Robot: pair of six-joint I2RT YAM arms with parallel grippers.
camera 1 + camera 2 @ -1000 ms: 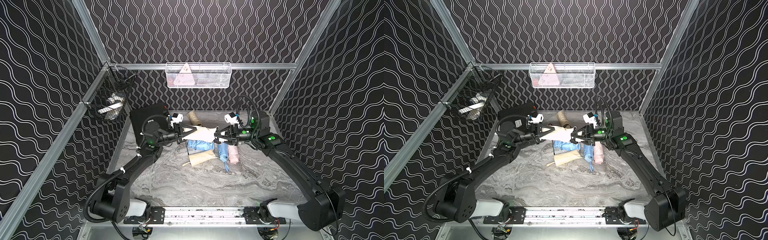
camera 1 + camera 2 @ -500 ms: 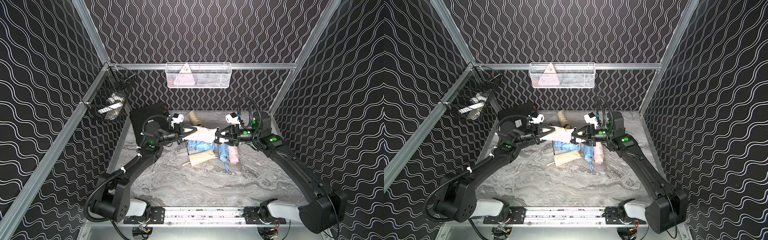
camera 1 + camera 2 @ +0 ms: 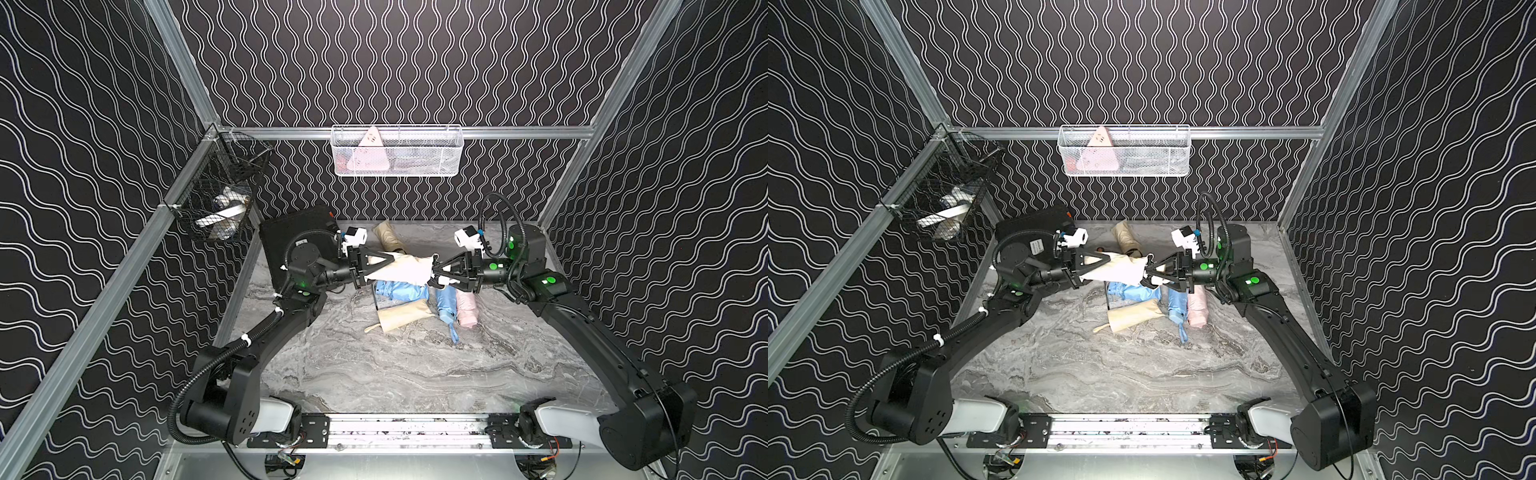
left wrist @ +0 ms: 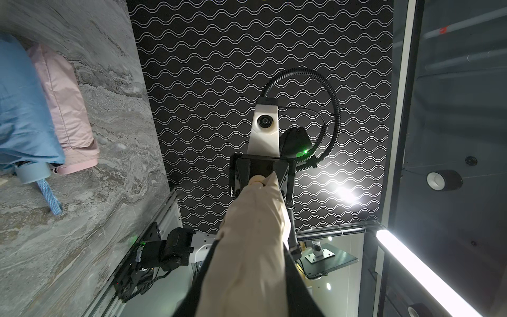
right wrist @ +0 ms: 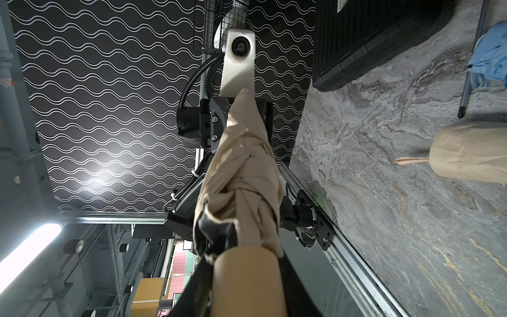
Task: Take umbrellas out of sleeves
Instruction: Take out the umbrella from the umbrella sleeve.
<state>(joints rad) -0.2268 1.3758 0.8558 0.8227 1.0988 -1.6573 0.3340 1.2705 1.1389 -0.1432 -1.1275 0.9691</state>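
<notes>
A cream umbrella (image 3: pixel 401 269) hangs level above the table between both arms. My left gripper (image 3: pixel 384 266) is shut on its smooth cream sleeve (image 4: pixel 252 247) end. My right gripper (image 3: pixel 436 272) is shut on the stubby tan handle (image 5: pixel 247 280), and crinkled umbrella fabric (image 5: pixel 241 186) shows just past it. In the wrist views each gripper faces the other: left gripper (image 5: pixel 238 118), right gripper (image 4: pixel 260 175). Below lie a bunched light blue umbrella (image 3: pixel 399 289), a light blue sleeved one (image 3: pixel 445 307), a pink one (image 3: pixel 466 309) and a cream one (image 3: pixel 405 316).
Another tan umbrella (image 3: pixel 386 237) lies at the back of the marble table (image 3: pixel 374 374). A black hard case (image 3: pixel 295 237) leans at the back left. A white wire basket (image 3: pixel 397 151) hangs on the back wall, a black one (image 3: pixel 220 199) on the left rail.
The right arm has shifted very slightly at the handle end. The cream umbrella stays lifted between both grippers in the same place.
</notes>
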